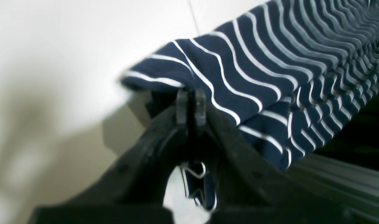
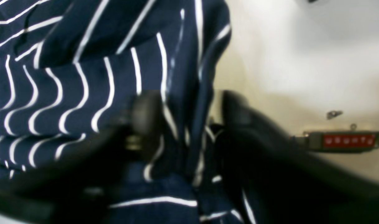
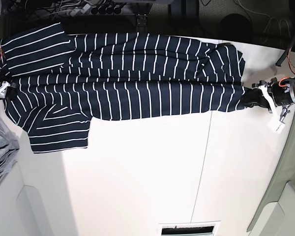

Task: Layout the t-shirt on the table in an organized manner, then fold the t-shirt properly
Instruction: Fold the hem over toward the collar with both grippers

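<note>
Jaws on the left gripper [image 1: 191,107] are pressed together on a corner of the t-shirt [image 3: 123,86], at about 3 o'clock in the base view, likely to keep that end taut. Those of the right gripper [image 2: 183,118], at 9 o'clock, stand apart with striped cloth between them, though whether they grip it I cannot tell. Between the two the shirt lies stretched across the far half of the desk [image 3: 147,182], one half folded over lengthwise. A grey cloth [image 3: 1,147] sits at 8 o'clock.
</note>
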Controlling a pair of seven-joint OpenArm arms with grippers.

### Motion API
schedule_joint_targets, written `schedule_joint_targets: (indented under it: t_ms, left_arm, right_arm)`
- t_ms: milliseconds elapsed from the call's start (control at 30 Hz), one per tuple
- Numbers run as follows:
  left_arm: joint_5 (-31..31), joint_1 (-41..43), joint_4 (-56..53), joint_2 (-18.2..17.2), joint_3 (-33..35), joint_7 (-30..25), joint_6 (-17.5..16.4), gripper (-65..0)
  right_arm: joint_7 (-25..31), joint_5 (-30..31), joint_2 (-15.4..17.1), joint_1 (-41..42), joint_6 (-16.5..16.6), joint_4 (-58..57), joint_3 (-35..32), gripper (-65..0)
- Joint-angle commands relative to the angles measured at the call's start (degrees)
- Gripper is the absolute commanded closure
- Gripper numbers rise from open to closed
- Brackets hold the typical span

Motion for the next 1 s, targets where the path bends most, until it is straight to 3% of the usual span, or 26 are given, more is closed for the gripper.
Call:
schedule_joint_targets:
  t_ms: [0, 133, 233, 400, 633, 733, 800, 867, 967]
  left_arm:
    - [-0.9, -0.6, 0.7, -1.2, -0.6, -0.9, -0.5, 0.0]
    - [-0.8, -0.6, 0.7, -1.3, -0.6, -0.7, -0.5, 0.0]
    - [0.6, -0.6, 0.7, -1.3, -0.6, -0.7, -0.5, 0.0]
    - [1.3, 0.2, 0.7, -1.3, -0.6, -0.7, -0.5, 0.0]
    - [1.4, 0.5, 0.7, -1.3, -0.5, -0.7, -0.5, 0.0]
    - [1.4, 0.5, 0.7, -1.3, -0.5, -0.7, -0.5, 0.0]
    - [1.3, 0.5, 0.7, -1.3, -0.5, -0.7, -0.5, 0.0]
    - [1.1, 0.4, 0.7, -1.3, -0.5, -0.8, -0.5, 0.0]
    - [1.1, 0.3, 0.7, -1.3, -0.5, -1.1, -0.5, 0.0]
  right_arm:
    - [2.5, 0.9, 1.5, 1.3, -0.1, 0.8, 0.5, -40.9]
    - [7.3, 0.9, 1.4, 3.6, -3.0, 0.9, 0.5, -41.9]
    - [7.7, -0.4, 0.4, 7.6, -4.6, 0.8, 0.5, -41.9]
    - [8.2, -6.2, -3.5, 14.2, -8.0, -0.5, 0.4, -41.8]
    - [20.4, -14.0, -7.6, 25.7, -11.2, -22.1, -2.8, -41.8]
    - [23.1, -14.8, -8.0, 30.0, -10.7, -32.5, -5.4, -41.8]
    - [23.1, -15.1, -8.6, 31.5, -8.4, -36.3, -7.4, -41.8]
    - [23.1, -15.0, -9.7, 31.7, -5.4, -37.1, -9.2, -41.8]
    - [23.1, -15.0, -11.3, 31.7, -3.8, -36.8, -10.8, -39.6]
